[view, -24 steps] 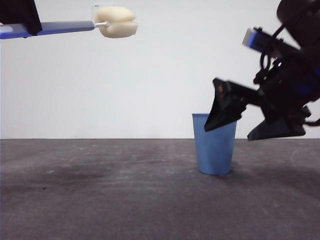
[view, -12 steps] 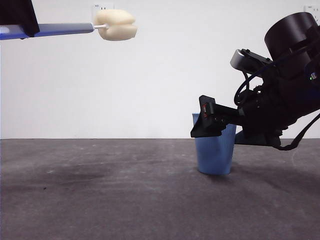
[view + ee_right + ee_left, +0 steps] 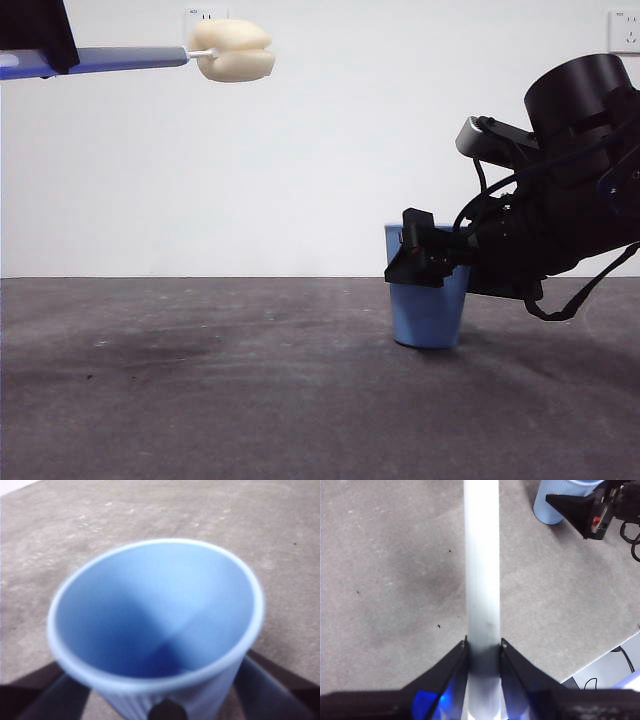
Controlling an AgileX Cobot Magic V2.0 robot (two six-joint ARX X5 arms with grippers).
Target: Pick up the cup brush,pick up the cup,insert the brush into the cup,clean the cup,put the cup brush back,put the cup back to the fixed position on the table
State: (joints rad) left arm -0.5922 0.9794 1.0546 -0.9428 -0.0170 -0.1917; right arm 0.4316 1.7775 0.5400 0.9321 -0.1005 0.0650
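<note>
My bench in a bare robotics test room: a dark grey speckled surface [image 3: 200, 380] against a plain white wall [image 3: 330, 150], wall sockets [image 3: 624, 30] at eleven and two o'clock, loose cables [image 3: 625, 657] trailing past the surface's edge.

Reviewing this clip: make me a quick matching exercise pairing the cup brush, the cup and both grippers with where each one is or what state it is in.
Things:
1. cup brush
2. cup
3. left gripper
4. right gripper

States:
A. standing upright on the table
B. jaws on either side of the cup
C. held level, high above the table
D. shut on the grey handle

Pairs: 1-C, 2-A, 3-D, 4-B
</note>
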